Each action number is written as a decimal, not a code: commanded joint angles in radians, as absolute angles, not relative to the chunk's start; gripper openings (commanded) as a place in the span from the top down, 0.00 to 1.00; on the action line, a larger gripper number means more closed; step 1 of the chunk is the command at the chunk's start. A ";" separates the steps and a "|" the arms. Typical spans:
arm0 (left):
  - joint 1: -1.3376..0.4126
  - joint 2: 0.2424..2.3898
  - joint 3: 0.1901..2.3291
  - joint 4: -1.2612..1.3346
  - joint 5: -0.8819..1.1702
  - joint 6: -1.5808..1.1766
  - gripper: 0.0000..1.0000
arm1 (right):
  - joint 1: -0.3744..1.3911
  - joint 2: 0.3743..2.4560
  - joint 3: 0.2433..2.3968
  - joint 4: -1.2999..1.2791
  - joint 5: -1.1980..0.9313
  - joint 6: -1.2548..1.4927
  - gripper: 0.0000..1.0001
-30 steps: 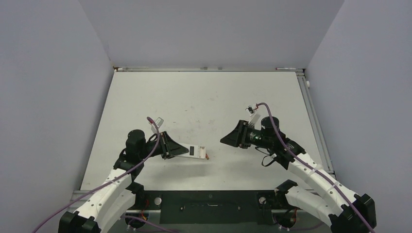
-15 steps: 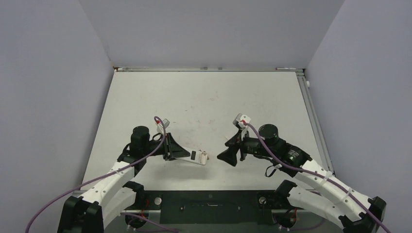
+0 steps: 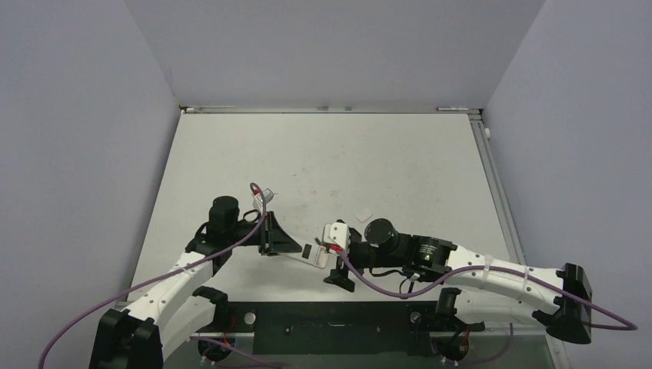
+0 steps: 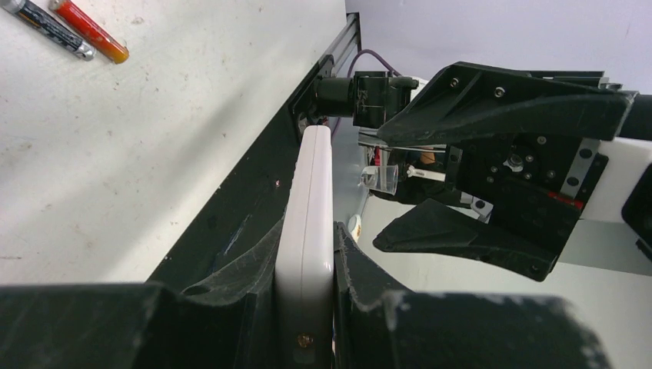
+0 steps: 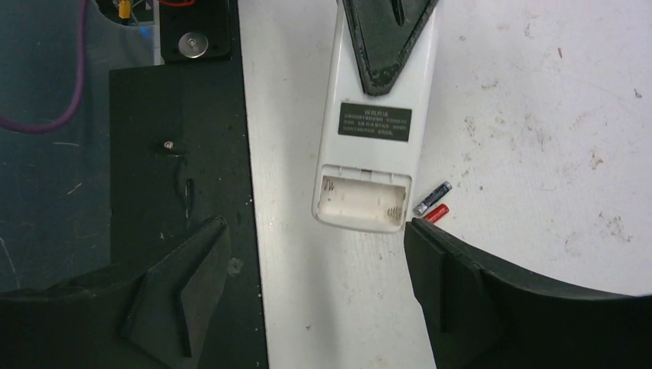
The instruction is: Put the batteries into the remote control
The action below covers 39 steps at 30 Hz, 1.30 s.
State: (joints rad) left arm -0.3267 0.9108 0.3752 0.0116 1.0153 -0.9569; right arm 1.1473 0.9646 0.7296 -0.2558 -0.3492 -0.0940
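Since the next pick is two tiny round cells, check each view first.

Top view: left gripper point(image 3: 296, 247) is clamped on the remote control point(image 3: 315, 254), close to the near edge of the table point(image 3: 323, 154), approx mid-width. Right gripper point(image 3: 335, 263) sits just beside the remote's free end, spread wide w/ nothing in it. You can't make out the batteries here; prob hidden under that arm. A small loose white chip point(image 3: 364, 214) lies farther in, apart from both grippers.

Left wrist view: remote control point(image 4: 307, 215) shows edge-on, pinched across its flat faces btwn the two fingers point(image 4: 246, 292); the hold looks square. Batteries point(image 4: 65, 29) lie side by side, a narrow gap between them, on the table, one dark and one red. Right gripper point(image 4: 384, 192) faces the remote's tip, wide open and empty.

Right wrist view: the remote's back faces this cam. The battery compartment point(image 5: 361, 201) is open and empty, at the end away from the left gripper's hold. Batteries point(image 5: 433, 206) lie just beside that end's corner, near the table's near edge.

Handling, my read: the remote is light, stiff, smooth plastic. The current hold leaves the bay free, so no need to squeeze harder. The batteries are light, hard and slick, and they'll roll. Take one at a time across mid-barrel, fingertips square to its length. They lie close together, so closing on one may nudge the other.
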 commanded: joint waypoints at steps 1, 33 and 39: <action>-0.344 0.881 0.428 0.002 1.059 -0.924 1.00 | 1.201 1.020 0.807 -0.183 -0.262 -0.199 0.18; -0.393 0.817 0.389 0.025 1.060 -0.960 1.00 | 1.363 1.258 0.888 -0.114 0.073 -0.178 0.31; -0.393 0.815 0.382 0.028 1.055 -0.965 1.00 | 1.365 1.261 0.884 -0.111 0.102 -0.162 0.60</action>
